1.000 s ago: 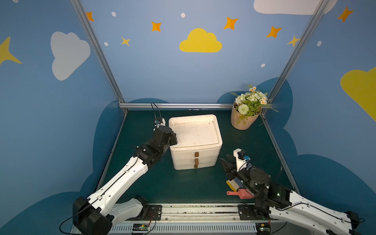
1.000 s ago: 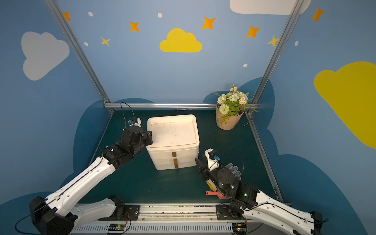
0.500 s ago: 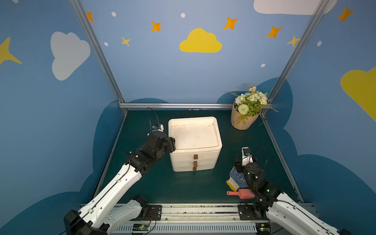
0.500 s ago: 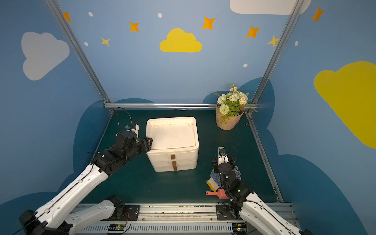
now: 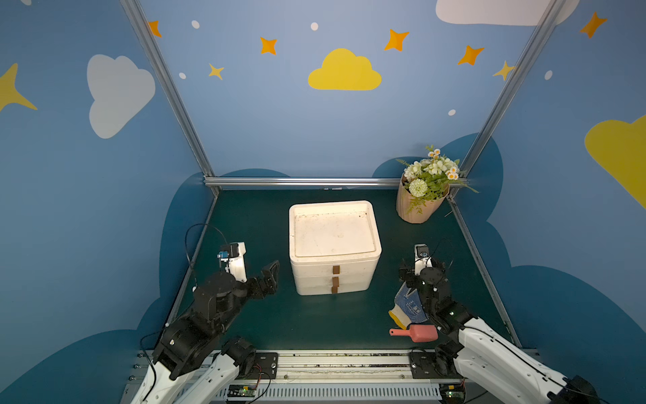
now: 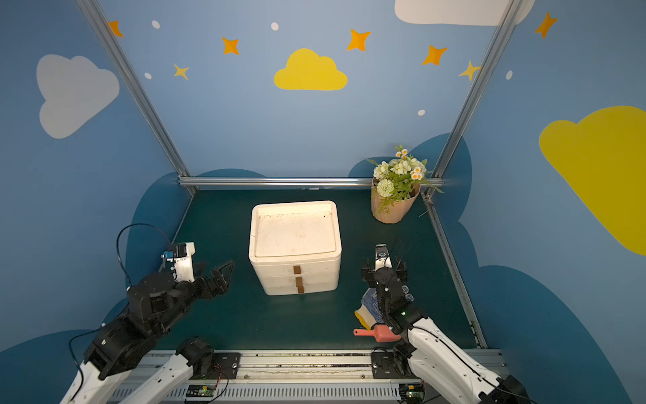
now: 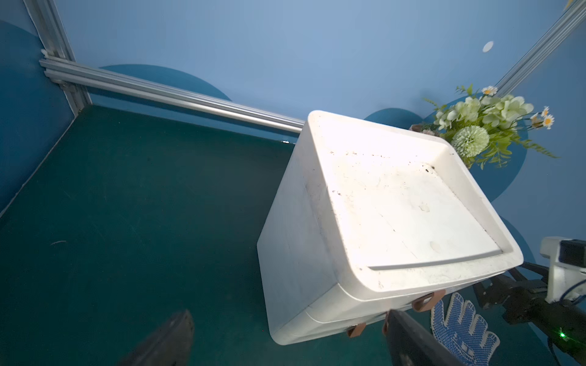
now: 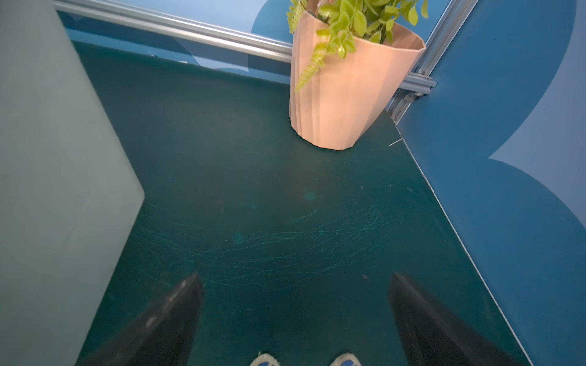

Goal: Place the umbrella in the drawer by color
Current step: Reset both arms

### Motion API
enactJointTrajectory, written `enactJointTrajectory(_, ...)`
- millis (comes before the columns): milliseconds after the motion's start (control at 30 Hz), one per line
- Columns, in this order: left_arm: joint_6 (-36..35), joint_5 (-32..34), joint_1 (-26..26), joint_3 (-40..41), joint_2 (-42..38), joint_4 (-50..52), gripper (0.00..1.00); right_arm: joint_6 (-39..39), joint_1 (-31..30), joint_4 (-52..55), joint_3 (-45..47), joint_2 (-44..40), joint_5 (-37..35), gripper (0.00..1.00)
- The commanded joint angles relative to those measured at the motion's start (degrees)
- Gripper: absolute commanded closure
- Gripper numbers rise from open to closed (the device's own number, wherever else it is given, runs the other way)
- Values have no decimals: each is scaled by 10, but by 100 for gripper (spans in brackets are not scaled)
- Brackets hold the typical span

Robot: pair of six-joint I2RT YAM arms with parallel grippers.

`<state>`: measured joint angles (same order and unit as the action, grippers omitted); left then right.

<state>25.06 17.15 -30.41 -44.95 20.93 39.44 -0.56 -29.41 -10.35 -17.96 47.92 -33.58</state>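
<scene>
The left gripper [image 7: 290, 318] had its jaws spread wide, with nothing between its two dark fingers [image 7: 171, 336], which hung over the green mat [image 5: 251, 224]. The right gripper [image 8: 295, 279] was spread just as wide and was empty too. Its fingers [image 8: 421, 320] were over bare mat, and the tips of a glove [image 8: 264, 360] showed just beneath the wrist.

We took the white chest of drawers [image 5: 334, 241], seen in both top views, as the middle of the dial. The left gripper sat at about 8 o'clock, near the chest's side but apart from it, and was turned towards it. The right gripper sat at about 4 o'clock, also apart from the chest, pointing to 12.

The chest stood mid-mat, and its three drawers, each with a brown tab [image 5: 336, 279], were all pushed in. The blue-dotted glove lay at about 5 o'clock, partly under the right arm. A pink scoop [image 5: 421, 332] lay just beside its yellow cuff, nearer the front rail. A pot of flowers [image 5: 419, 210] stood at 1 o'clock in the far corner.

We could see no umbrella.
</scene>
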Motion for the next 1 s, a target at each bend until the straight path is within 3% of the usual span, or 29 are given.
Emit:
enactJointTrajectory(0, -19, -34, 10, 65, -79, -77, 0, -19, 61, -56, -35, 75, 62, 2)
enactJointTrajectory(167, -18, -40, 29, 127, -213, -127, 0, 32, 171, -109, -83, 259, 142, 2)
enactJointTrajectory(333, 6, -60, 42, 108, -168, -101, 0, 1, 188, -108, -148, 333, 102, 2)
enactJointTrajectory(400, 5, -85, 52, 111, -164, -108, 0, 27, 212, -240, -97, 362, 99, 2)
enactJointTrajectory(433, 6, -92, 58, 114, -166, -112, 0, 13, 220, -313, -70, 368, 129, 2)
enactJointTrajectory(500, 9, -96, 72, 119, -173, -115, 0, 1, 219, -345, -43, 360, 175, 2)
enactJointTrajectory(633, 14, -108, 98, 139, -201, -135, 0, -33, 218, -339, -33, 352, 223, 2)
enactJointTrajectory(700, 14, -115, 109, 150, -211, -149, 0, -15, 225, -286, -73, 367, 214, 2)
enactJointTrajectory(800, 21, -123, 125, 157, -206, -152, 0, 2, 274, -242, -86, 362, 309, 2)
enactJointTrajectory(967, 25, -123, 135, 156, -181, -151, 0, -4, 264, -241, -87, 364, 287, 2)
